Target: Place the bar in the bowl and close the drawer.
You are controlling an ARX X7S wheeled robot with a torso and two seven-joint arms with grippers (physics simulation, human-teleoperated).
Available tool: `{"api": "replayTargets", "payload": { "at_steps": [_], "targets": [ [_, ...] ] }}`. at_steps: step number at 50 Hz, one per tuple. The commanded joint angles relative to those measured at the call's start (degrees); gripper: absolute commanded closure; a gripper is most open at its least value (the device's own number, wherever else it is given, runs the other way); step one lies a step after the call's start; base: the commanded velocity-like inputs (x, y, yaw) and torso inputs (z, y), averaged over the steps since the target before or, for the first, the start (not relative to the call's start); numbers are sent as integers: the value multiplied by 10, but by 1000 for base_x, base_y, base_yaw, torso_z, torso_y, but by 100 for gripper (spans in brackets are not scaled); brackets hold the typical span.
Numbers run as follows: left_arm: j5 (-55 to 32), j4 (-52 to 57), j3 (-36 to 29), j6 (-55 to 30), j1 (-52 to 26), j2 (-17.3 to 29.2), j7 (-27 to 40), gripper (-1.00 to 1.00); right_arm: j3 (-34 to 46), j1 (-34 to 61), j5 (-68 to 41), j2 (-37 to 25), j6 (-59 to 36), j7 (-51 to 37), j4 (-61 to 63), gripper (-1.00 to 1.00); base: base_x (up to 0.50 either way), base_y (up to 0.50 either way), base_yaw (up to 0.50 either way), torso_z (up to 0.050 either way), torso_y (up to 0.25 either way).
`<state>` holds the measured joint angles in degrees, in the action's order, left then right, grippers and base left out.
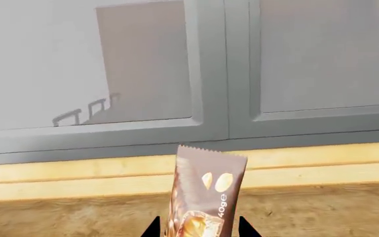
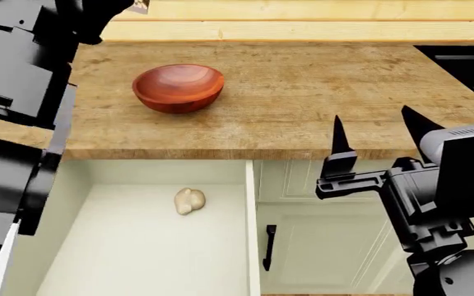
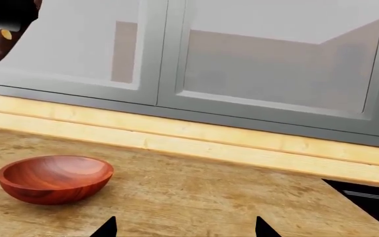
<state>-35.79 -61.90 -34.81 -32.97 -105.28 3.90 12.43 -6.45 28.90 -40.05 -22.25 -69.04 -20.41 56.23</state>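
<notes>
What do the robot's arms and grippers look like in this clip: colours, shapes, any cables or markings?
Both arms are blocky and angular, in black and dark grey housings. The right gripper has two thin, black, pointed fingers on a boxy black body with a lighter grey casing behind. The left gripper shows only black pointed tips. No cables or markings are visible.

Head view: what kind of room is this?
Most likely a simulated kitchen: a wooden counter with a bowl on it, an open drawer holding a garlic bulb, and pale wooden boards behind.
</notes>
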Motion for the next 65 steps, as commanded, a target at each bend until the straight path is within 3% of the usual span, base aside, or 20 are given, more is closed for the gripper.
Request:
{"api": "replayTargets", "payload": {
  "at_steps": [1, 10, 29, 38, 47, 65],
  "targets": [
    [-56, -131, -85, 79, -14, -39, 18, 100, -14, -11, 5, 5, 8, 11, -6, -100, 0, 0, 0, 0, 0],
    [-140, -131, -145, 99, 11, -39, 31, 100, 0, -24, 17, 1, 33, 13, -21, -100, 0, 0, 0, 0, 0],
    [-147, -131, -156, 112, -28, -39, 25, 100, -4, -36, 12, -6, 46, 9, -22, -100, 0, 0, 0, 0, 0],
    [-172, -131, -191, 118, -29, -39, 22, 100, -14, -42, 2, -9, 48, 5, -15, -100, 0, 0, 0, 0, 0],
    [-217, -131, -247, 128, -21, -39, 21, 100, -12, -51, 4, -12, 60, 4, -18, -100, 1, 0, 0, 0, -235],
    [-257, -131, -292, 132, -20, -39, 19, 100, -8, -64, 7, -16, 82, 5, -30, -100, -1, 0, 0, 0, -250]
  ]
}}
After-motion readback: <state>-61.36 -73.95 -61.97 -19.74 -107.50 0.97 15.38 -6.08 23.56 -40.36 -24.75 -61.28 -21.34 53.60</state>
